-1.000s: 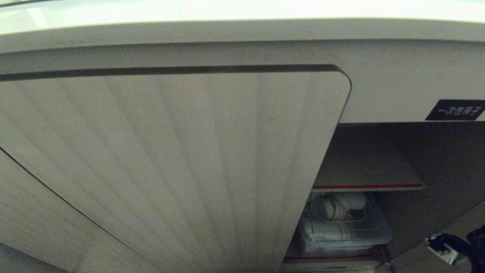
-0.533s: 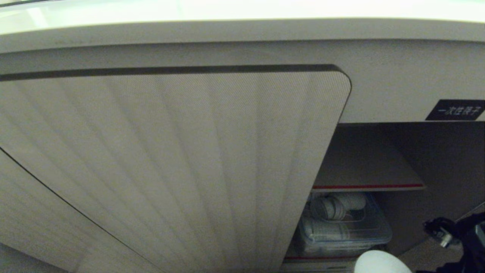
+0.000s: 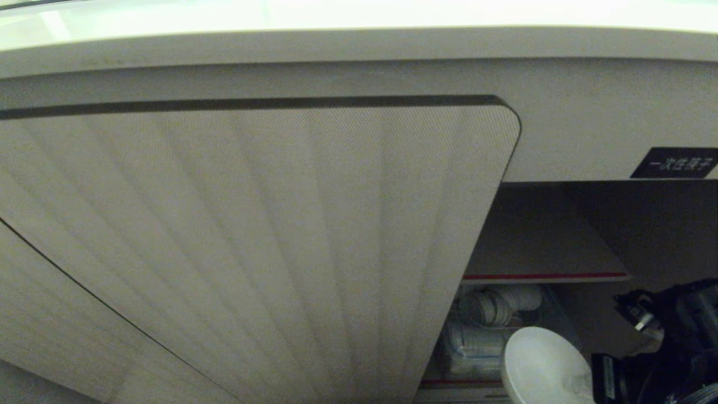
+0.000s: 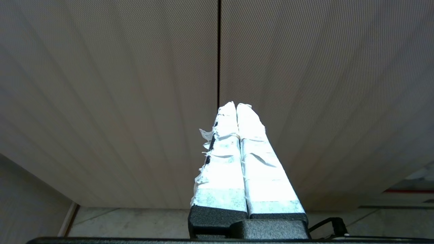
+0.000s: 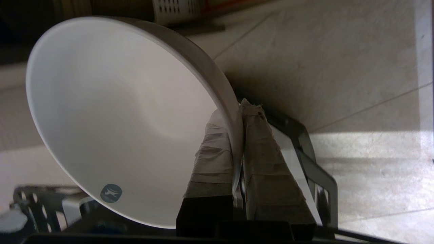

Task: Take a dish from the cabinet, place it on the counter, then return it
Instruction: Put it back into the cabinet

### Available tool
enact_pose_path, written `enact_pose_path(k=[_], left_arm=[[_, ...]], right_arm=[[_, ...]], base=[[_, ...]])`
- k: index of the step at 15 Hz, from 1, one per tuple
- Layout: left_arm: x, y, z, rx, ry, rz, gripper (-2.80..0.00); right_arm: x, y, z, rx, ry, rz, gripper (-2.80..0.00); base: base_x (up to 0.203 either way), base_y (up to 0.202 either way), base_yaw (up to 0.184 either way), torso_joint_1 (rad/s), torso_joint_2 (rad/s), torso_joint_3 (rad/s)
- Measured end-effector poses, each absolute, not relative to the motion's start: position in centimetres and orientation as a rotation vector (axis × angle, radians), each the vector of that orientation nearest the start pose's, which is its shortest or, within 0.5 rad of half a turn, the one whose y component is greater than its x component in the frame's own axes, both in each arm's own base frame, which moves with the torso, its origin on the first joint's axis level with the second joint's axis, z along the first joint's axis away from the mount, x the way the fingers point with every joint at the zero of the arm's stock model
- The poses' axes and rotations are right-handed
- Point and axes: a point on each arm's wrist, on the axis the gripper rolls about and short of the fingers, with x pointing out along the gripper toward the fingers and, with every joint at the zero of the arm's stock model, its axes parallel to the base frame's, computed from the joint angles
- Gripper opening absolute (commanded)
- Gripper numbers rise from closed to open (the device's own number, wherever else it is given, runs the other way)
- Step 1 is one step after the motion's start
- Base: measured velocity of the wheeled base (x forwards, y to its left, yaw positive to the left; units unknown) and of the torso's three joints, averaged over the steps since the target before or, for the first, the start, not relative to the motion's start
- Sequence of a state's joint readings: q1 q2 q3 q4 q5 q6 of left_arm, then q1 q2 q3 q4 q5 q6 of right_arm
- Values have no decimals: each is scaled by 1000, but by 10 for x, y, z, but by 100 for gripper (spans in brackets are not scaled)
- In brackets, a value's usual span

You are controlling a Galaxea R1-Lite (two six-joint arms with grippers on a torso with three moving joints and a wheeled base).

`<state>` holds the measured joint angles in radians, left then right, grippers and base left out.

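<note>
Dish (image 3: 541,365) is seen in the head view low before the open cabinet (image 3: 561,235), beside the right claw (image 3: 603,373). In the left wrist view, the left claw (image 4: 236,105) is held together before ribbed doors (image 4: 108,101). In the right wrist view, the dish's rim is clamped between taped fingers (image 5: 213,149).

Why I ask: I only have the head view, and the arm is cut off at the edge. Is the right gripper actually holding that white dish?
Observer: Yes. The right gripper is shut on the rim of the dish, one finger inside and one outside.
Operator: Anything in it?
Observer: It's empty. There's only a small grey-blue logo printed inside near the rim.
Operator: And the left gripper?
Observer: The left gripper is shut on nothing and points at the seam between two closed cabinet doors.
</note>
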<state>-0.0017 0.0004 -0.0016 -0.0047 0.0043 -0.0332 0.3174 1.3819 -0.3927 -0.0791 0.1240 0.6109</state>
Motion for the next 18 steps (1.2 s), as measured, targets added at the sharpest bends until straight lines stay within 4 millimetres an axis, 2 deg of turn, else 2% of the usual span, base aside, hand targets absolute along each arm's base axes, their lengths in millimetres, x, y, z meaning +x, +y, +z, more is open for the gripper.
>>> enact_pose_path(k=[6, 12, 18], left_arm=[[-23, 0, 76, -33, -6, 3, -280], [-23, 0, 76, -33, -6, 3, -280], [-23, 0, 76, -33, -6, 3, -280]], right_arm=[[169, 58, 117, 474, 972, 112, -280], [180, 61, 126, 560, 921, 85, -280], [185, 58, 130, 579, 877, 81, -280]], base=[[0, 0, 0, 0, 0, 0], [0, 0, 0, 0, 0, 0], [0, 0, 0, 0, 0, 0]])
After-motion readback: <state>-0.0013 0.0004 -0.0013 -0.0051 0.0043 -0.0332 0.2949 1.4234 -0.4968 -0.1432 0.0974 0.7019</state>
